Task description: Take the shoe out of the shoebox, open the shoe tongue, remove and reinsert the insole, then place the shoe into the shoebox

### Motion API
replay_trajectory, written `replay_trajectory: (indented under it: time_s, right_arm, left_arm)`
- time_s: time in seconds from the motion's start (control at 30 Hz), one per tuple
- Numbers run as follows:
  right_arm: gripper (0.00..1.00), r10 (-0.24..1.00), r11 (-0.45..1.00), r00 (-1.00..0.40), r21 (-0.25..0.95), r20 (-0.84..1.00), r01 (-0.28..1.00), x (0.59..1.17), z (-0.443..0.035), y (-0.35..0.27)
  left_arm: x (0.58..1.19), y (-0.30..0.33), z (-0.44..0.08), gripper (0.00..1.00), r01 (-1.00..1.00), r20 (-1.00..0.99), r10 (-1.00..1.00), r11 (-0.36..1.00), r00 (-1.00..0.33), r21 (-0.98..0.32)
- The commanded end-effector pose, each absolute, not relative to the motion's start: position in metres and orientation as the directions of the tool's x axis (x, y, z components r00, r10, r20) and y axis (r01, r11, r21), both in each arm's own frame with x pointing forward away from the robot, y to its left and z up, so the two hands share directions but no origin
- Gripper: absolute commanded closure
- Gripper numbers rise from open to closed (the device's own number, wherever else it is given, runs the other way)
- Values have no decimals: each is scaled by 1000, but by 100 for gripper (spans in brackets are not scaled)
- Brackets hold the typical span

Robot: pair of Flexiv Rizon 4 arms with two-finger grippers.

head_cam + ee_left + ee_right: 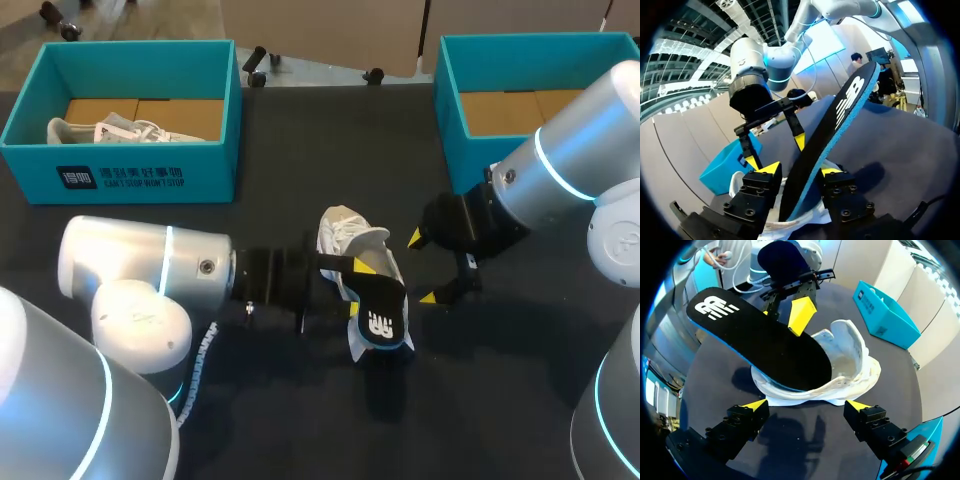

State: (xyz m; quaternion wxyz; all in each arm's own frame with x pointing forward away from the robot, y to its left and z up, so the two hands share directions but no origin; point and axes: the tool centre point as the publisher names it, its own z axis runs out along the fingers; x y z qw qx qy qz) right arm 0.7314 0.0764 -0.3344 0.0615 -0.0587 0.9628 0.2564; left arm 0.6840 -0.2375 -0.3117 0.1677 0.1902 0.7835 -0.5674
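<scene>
Beyond, left shoebox (215, 165) seemingly holds sneaker (105, 130).

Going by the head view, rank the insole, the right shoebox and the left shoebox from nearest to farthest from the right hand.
1. insole: nearest, just to the left of the right hand, mid-table.
2. right shoebox: behind the hand, at the table's far right corner.
3. left shoebox: farthest, across the table at the far left.
</scene>
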Motion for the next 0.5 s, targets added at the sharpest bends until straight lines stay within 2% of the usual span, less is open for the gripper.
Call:
replay_trajectory:
  time_s: [0.03, 0.1, 0.17, 0.23, 0.5]
  right_arm:
    - [0, -81, 861, -985, 487, -151, -145, 730, -335, 76]
    - [0, -81, 861, -985, 487, -151, -145, 730, -335, 76]
    - [0, -81, 861, -985, 487, -151, -145, 730, -335, 76]
    - [0, -81, 861, -985, 487, -151, -145, 730, -335, 76]
    - [0, -81, 861, -985, 487, -151, -145, 730, -335, 76]
  left_arm:
    - [681, -235, -311, 62, 483, -470, 120, 306, -875, -821]
    - [680, -234, -312, 65, 481, -467, 123, 311, -876, -820]
    - [680, -233, -313, 73, 476, -462, 125, 315, -878, -821]
    - [680, -233, -316, 100, 475, -460, 126, 317, -879, -821]
    - [686, -236, -323, 100, 526, -502, 161, 324, -850, -786]
